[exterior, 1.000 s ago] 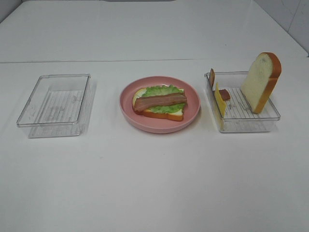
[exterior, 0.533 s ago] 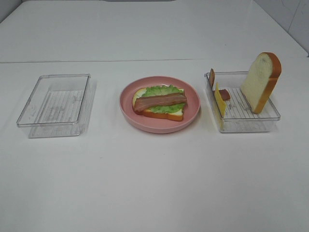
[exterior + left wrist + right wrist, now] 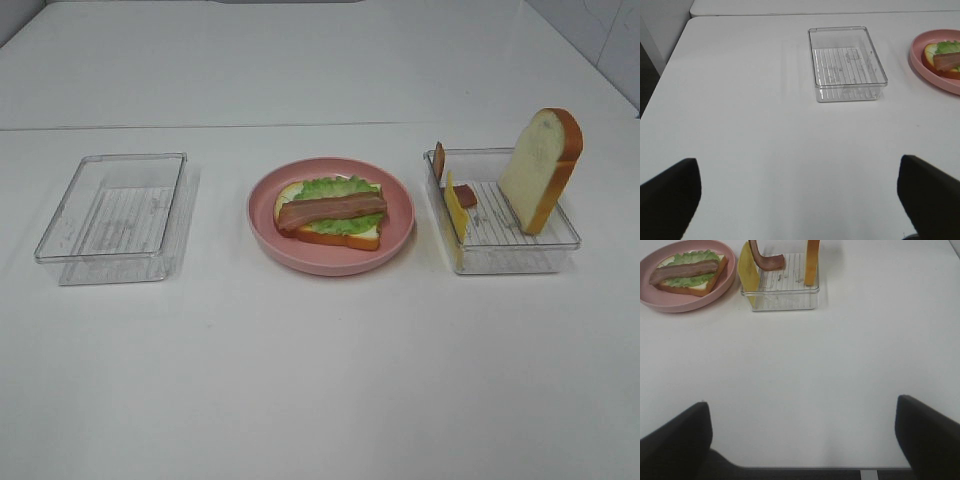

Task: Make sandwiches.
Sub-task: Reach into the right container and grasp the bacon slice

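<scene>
White tabletop (image 3: pixel 320 380) fills the scene. Two clear trays sit on it. The left tray (image 3: pixel 112 255) holds nothing, and the right tray (image 3: pixel 515 258) carries the spare parts. Between them, apart from both, sits the round pink plate (image 3: pixel 330 262).

Both arms hang back over the near part of the tabletop. The left gripper (image 3: pixel 800 205) is spread wide with nothing between its fingers. The right gripper (image 3: pixel 800 440) is just as wide and just as empty.

In the right tray, one bread slice (image 3: pixel 540 165) stands upright, leaning on the far right side. On the plate lies the half-built sandwich: the bottom slice (image 3: pixel 335 238) flat, a lettuce leaf (image 3: pixel 335 187) spread over it, and a bacon strip (image 3: pixel 332 210) laid across the top. Back in the right tray, a cheese square (image 3: pixel 457 210) stands on edge against the wall nearest the plate. A second bacon piece (image 3: pixel 466 195) curls up beside it.
</scene>
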Robot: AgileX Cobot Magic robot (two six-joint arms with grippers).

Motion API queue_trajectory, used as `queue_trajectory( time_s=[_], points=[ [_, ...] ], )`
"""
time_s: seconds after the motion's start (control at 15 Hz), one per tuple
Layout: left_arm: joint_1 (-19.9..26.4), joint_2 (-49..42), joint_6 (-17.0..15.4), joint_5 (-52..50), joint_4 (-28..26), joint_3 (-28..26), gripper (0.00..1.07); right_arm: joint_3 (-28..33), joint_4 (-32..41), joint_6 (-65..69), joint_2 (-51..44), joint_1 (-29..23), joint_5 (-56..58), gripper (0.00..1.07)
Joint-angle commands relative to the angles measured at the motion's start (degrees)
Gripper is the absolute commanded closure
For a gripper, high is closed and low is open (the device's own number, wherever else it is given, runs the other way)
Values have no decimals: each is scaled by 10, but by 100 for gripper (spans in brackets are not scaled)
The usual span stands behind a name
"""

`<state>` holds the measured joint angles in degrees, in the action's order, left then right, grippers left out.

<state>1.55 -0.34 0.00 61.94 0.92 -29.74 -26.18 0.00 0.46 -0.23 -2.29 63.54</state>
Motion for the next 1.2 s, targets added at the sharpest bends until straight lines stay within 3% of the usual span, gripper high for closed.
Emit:
queue_trajectory(
  time_s=[0.07, 1.2],
  points=[
    [2, -9, 0, -7, 0, 2, 4, 1, 0, -1, -16, 2, -3, 11],
    [2, -9, 0, -7, 0, 2, 4, 1, 10, 0, -16, 2, -4, 11]
  ],
)
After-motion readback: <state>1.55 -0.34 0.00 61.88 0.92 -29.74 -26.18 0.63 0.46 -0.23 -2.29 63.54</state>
